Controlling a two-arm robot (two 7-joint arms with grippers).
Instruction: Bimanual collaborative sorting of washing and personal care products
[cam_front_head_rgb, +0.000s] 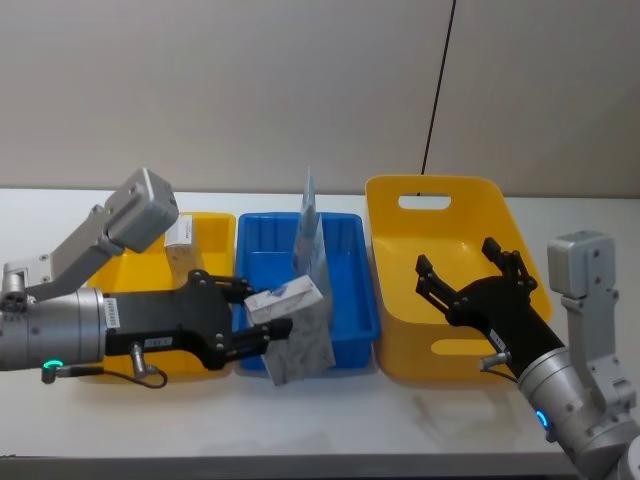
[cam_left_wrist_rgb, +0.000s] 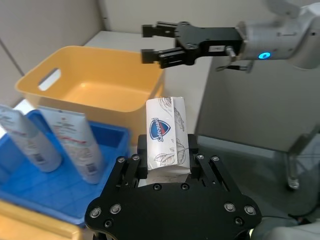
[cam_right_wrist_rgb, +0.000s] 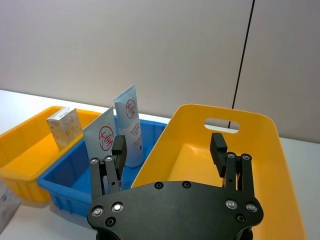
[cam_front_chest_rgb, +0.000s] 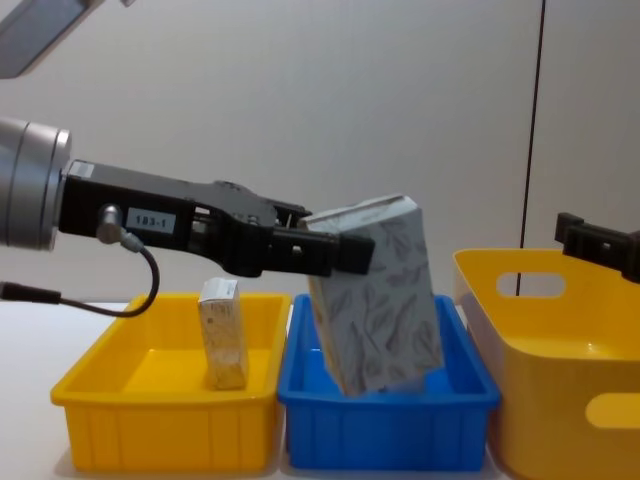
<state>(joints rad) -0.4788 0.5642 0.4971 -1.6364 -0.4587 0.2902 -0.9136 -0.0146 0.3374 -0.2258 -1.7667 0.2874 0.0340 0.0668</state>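
While the left gripper (cam_front_head_rgb: 268, 312) clamps the whitish boxy pack with grey leaf print (cam_front_head_rgb: 300, 345) above the blue plastic tray (cam_front_head_rgb: 362, 300) in the head view, the right gripper (cam_front_head_rgb: 462, 268) hangs, fingers apart, over the deep yellow plastic basket (cam_front_head_rgb: 385, 192). Left wrist view: the pack sits wedged between both fingers. Right wrist view: two flat pale-blue pouches with red round logos (cam_right_wrist_rgb: 102, 137) stand in that tray. Chest view: a small beige wrapped pack (cam_front_chest_rgb: 222, 340) stands in the shallow yellow plastic tray (cam_front_chest_rgb: 165, 430).

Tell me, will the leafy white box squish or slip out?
Probably stiff: the leafy white box shows straight edges in the left hand. It looks light, held tilted without sagging. Its smooth wrap might slip.
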